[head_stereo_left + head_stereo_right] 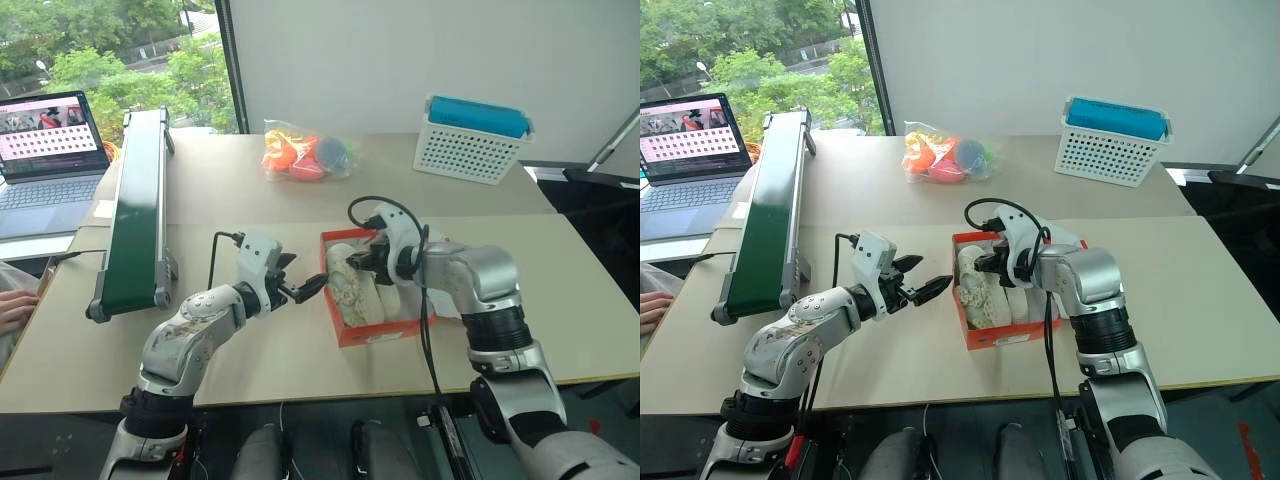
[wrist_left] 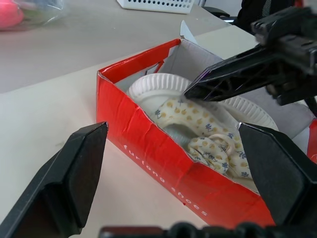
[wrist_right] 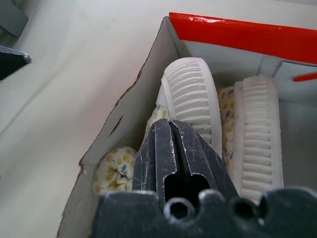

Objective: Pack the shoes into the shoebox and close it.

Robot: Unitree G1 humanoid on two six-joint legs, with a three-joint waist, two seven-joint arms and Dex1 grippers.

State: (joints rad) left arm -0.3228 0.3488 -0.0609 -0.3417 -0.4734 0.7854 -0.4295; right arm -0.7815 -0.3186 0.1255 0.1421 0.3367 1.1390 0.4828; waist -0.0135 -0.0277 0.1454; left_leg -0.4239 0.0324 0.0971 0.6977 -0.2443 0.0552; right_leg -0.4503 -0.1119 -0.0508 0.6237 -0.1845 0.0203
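The orange-red shoebox (image 1: 375, 335) stands open at the middle of the table, white inside. Both cream shoes (image 1: 352, 290) lie in it on their sides, ribbed white soles (image 3: 190, 89) up and flowered uppers (image 2: 198, 119) showing. My right gripper (image 1: 352, 262) reaches down into the box from the right. It is shut with nothing between its fingers (image 3: 171, 126), and its tip rests on the near shoe's edge. Just left of the box, my left gripper (image 1: 305, 275) hangs open and apart from the box wall (image 2: 148, 144). My right arm hides most of the lid.
A green conveyor (image 1: 135, 200) runs along the left side, with a laptop (image 1: 45, 150) beyond it. A bag of orange and pink toys (image 1: 305, 152) and a white basket with a teal top (image 1: 470, 140) sit at the back. A person's hand (image 1: 12, 305) rests at the left edge.
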